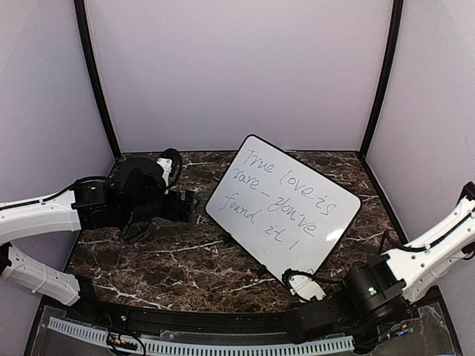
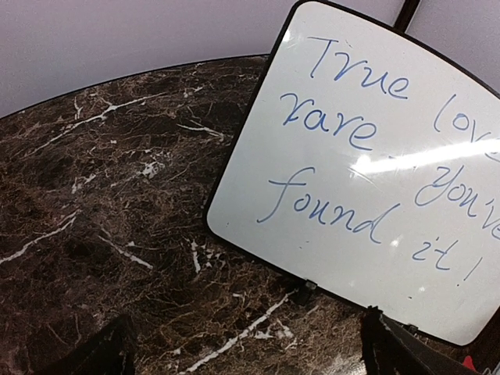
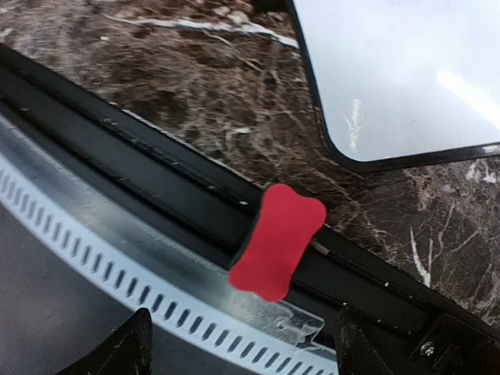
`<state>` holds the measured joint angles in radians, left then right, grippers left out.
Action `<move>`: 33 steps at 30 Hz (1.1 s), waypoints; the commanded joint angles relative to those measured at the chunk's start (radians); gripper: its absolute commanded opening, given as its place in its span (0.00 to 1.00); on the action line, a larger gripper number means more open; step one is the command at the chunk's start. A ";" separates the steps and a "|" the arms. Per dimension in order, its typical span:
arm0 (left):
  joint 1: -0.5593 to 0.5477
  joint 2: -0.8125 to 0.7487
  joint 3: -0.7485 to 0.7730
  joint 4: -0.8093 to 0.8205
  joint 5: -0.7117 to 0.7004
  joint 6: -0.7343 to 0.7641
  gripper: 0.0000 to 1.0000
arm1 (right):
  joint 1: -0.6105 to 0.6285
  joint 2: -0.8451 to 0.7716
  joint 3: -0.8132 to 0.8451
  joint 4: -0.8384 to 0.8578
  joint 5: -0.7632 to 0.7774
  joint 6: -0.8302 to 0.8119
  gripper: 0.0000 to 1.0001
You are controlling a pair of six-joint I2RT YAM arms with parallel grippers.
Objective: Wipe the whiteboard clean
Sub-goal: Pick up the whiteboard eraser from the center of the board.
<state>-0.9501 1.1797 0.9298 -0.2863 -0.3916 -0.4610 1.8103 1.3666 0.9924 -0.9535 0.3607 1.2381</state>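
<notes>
Whiteboard [image 1: 286,204] — glossy, round-cornered, veined marble table [image 1: 163,259]

The left arm [image 1: 41,211] and the right arm [image 1: 438,248] wear smooth white shells on their long links, with bulky black housings at the joints and wrists. Thin cables [image 1: 172,158] loop beside the wrists. The left pincer [image 2: 248,316] and right pincer [image 3: 244,312] have matte black, wedge-shaped fingers.
</notes>
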 commanded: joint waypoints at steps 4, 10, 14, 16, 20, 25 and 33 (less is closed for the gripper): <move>-0.001 -0.066 -0.027 -0.062 -0.111 -0.030 0.99 | 0.026 0.103 -0.086 -0.066 0.163 0.283 0.72; -0.001 -0.096 -0.032 -0.060 -0.126 -0.015 0.99 | 0.019 0.053 -0.172 0.149 0.194 0.230 0.69; -0.002 -0.090 -0.028 -0.059 -0.135 -0.005 0.99 | -0.001 0.094 -0.171 0.216 0.164 0.174 0.69; -0.001 -0.086 -0.026 -0.054 -0.135 -0.003 0.99 | -0.011 0.099 -0.188 0.257 0.140 0.167 0.69; -0.001 -0.075 -0.017 -0.053 -0.140 -0.005 0.99 | -0.031 0.096 -0.243 0.287 0.095 0.206 0.63; -0.001 -0.063 -0.008 -0.050 -0.144 -0.003 0.99 | -0.031 0.110 -0.254 0.271 0.078 0.219 0.59; -0.001 -0.031 0.011 -0.047 -0.151 0.003 0.99 | -0.040 0.167 -0.236 0.311 0.053 0.151 0.52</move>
<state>-0.9501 1.1389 0.9138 -0.3325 -0.5220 -0.4713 1.7782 1.5024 0.7460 -0.6601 0.4366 1.4189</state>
